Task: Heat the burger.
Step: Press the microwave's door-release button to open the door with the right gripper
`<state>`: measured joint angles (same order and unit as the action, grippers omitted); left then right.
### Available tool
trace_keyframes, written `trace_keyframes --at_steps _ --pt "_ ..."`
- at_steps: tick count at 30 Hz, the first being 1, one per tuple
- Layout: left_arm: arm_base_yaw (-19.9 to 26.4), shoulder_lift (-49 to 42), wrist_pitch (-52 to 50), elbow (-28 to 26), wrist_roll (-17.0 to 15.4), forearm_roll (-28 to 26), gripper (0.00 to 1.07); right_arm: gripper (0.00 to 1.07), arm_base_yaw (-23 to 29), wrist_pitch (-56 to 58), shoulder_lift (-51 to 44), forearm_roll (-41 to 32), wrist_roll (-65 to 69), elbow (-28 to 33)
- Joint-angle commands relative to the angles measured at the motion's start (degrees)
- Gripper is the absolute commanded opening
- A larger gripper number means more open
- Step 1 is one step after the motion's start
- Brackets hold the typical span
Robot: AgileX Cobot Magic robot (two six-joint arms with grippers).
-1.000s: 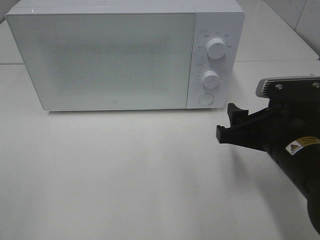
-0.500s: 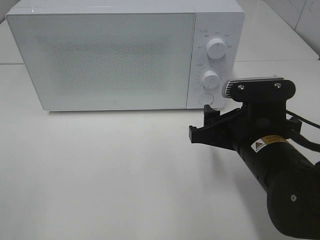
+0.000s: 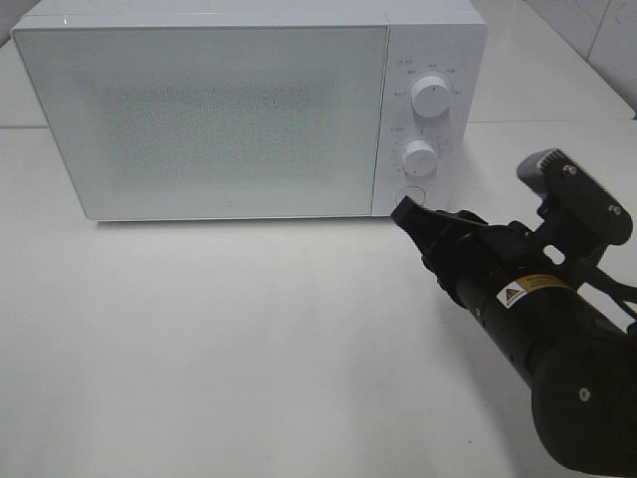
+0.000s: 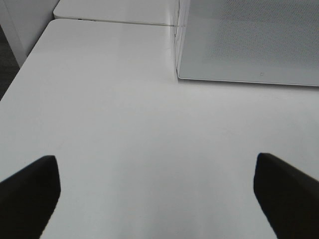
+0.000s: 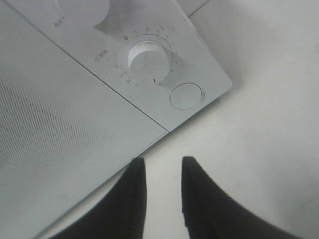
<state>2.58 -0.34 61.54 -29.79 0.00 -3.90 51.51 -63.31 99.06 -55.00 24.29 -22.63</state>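
The burger is out of view in every frame. A white microwave (image 3: 219,119) stands at the back of the table with its door closed. My right gripper (image 3: 408,214) points at the microwave's lower right corner, its tip just in front of the round button (image 3: 409,197). In the right wrist view the right gripper (image 5: 163,167) shows two dark fingers with a narrow gap and nothing between them, a little short of the round button (image 5: 186,96). My left gripper (image 4: 154,158) stands wide open over bare table, left of the microwave (image 4: 249,40).
Two round knobs, the upper knob (image 3: 431,97) and the lower knob (image 3: 419,157), sit above the button on the control panel. The white table (image 3: 199,349) spreads in front of the microwave. A tiled wall rises at the far right.
My right arm has swung left toward the microwave's control panel and rolled over. Its jaws have narrowed from wide apart to a small gap. The left gripper has not moved.
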Motion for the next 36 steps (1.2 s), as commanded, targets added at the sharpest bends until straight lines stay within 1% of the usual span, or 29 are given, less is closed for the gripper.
trace_keyframes --at_steps 1,2,3,4,5,6,7,8,9,10,12,13,17,19,23,28,29,31,33,35,36 --pt "0.2 -0.9 -0.1 0.1 0.0 -0.4 0.98 0.17 0.1 0.2 -0.1 0.1 10.3 -0.3" --pt "0.2 -0.9 -0.1 0.1 0.0 -0.4 0.98 0.12 0.1 0.2 -0.1 0.1 17.4 -0.3" --pt "0.2 -0.9 -0.1 0.1 0.0 -0.4 0.98 0.10 0.1 0.2 -0.1 0.1 20.7 -0.3" --pt "0.2 -0.9 -0.1 0.1 0.0 -0.4 0.98 0.10 0.1 0.2 -0.1 0.1 20.7 -0.3" --pt "0.2 -0.9 -0.1 0.1 0.0 -0.4 0.98 0.05 0.1 0.3 -0.1 0.1 26.8 -0.3" --pt "0.2 -0.9 -0.1 0.1 0.0 -0.4 0.98 0.05 0.1 0.3 -0.1 0.1 26.8 -0.3" --pt "0.2 -0.9 -0.1 0.1 0.0 -0.4 0.98 0.00 0.1 0.3 -0.1 0.1 32.3 -0.3" --pt "0.2 -0.9 -0.1 0.1 0.0 -0.4 0.98 0.00 0.1 0.3 -0.1 0.1 35.0 -0.3" --pt "0.2 -0.9 -0.1 0.1 0.0 -0.4 0.98 0.00 0.1 0.3 -0.1 0.1 35.0 -0.3" --pt "0.2 -0.9 -0.1 0.1 0.0 -0.4 0.98 0.00 0.1 0.2 -0.1 0.0 39.4 -0.3" --pt "0.2 -0.9 -0.1 0.1 0.0 -0.4 0.98 0.00 0.1 0.2 -0.1 0.0 41.7 -0.3" --pt "0.2 -0.9 -0.1 0.1 0.0 -0.4 0.98 0.00 0.1 0.1 -0.1 -0.3 45.1 -0.3" --pt "0.2 -0.9 -0.1 0.1 0.0 -0.4 0.98 0.00 -0.1 0.1 -0.1 -1.7 46.1 -0.3" --pt "0.2 -0.9 -0.1 0.1 0.0 -0.4 0.98 0.00 -0.1 0.1 -0.1 -4.0 45.8 -0.5" --pt "0.2 -0.9 -0.1 0.1 0.0 -0.4 0.98 0.00 -0.1 0.0 0.5 -4.5 45.3 -1.3" --pt "0.2 -0.9 -0.1 0.1 0.0 -0.4 0.98 0.00 -0.1 0.1 3.8 -5.7 47.2 -4.0" --pt "0.2 -0.9 -0.1 0.1 0.0 -0.4 0.98 0.00 -0.2 0.1 5.2 -5.9 48.0 -5.3" --pt "0.2 -0.9 -0.1 0.1 0.0 -0.4 0.98 0.00 -0.9 0.2 5.9 -5.7 48.0 -6.1" --pt "0.2 -0.9 -0.1 0.1 0.0 -0.4 0.98 0.00 -3.2 1.4 7.9 -5.3 48.0 -8.6" --pt "0.2 -0.9 -0.1 0.1 0.0 -0.4 0.98 0.00 -3.8 1.8 8.2 -4.8 48.0 -9.3" --pt "0.2 -0.9 -0.1 0.1 0.0 -0.4 0.98 0.00 -5.0 3.1 8.8 -3.7 46.8 -10.8"
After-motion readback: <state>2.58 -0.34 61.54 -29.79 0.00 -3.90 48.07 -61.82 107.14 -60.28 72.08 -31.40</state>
